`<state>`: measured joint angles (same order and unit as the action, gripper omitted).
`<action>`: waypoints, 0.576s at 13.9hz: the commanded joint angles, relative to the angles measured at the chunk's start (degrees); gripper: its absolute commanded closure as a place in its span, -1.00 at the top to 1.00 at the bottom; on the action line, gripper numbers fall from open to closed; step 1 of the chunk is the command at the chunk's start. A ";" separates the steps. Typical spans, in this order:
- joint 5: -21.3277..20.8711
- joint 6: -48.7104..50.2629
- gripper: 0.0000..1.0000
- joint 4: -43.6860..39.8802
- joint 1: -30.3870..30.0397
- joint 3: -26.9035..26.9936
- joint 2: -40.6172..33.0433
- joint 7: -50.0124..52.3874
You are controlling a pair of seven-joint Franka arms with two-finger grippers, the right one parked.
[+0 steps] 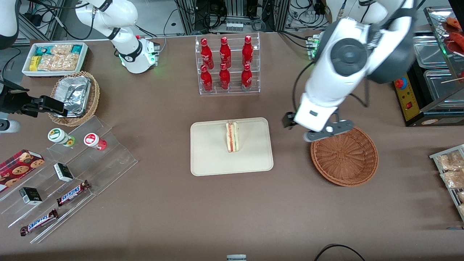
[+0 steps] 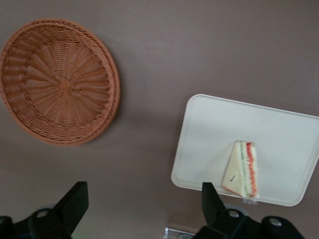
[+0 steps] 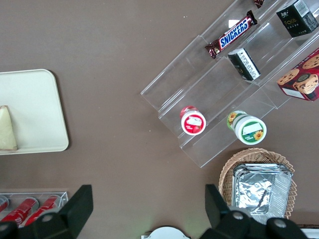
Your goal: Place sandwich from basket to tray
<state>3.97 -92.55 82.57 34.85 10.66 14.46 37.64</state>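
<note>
The sandwich (image 1: 232, 136) stands on its edge on the cream tray (image 1: 210, 159), near the tray's middle, with red and green filling showing (image 2: 242, 168). The reddish-brown wicker basket (image 1: 344, 157) lies beside the tray (image 2: 209, 134), toward the working arm's end, and holds nothing (image 2: 60, 82). My left gripper (image 1: 314, 131) hangs above the table between tray and basket, over the basket's rim that is farther from the front camera. In the left wrist view the gripper (image 2: 144, 201) is open, with brown table and a corner of the tray between its black fingertips (image 2: 75, 199).
A clear rack of red bottles (image 1: 226, 65) stands farther from the front camera than the tray. Toward the parked arm's end are a stepped acrylic shelf with Snickers bars (image 1: 72, 193), a foil-lined tan basket (image 1: 74, 96) and a white snack bin (image 1: 54, 58). Snack packets (image 1: 449, 170) lie at the working arm's end.
</note>
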 commanded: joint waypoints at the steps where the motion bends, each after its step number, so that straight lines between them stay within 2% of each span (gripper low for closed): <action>1: -0.46 3.60 0.99 3.46 -4.33 -0.47 -5.65 -7.91; 4: -0.72 7.02 0.99 5.40 -10.05 -0.47 -10.31 -17.49; 8: -3.09 7.30 0.99 12.95 -14.46 -0.47 -18.40 -26.03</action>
<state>2.27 -84.81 90.07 21.29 10.94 1.06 14.67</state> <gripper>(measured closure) 0.000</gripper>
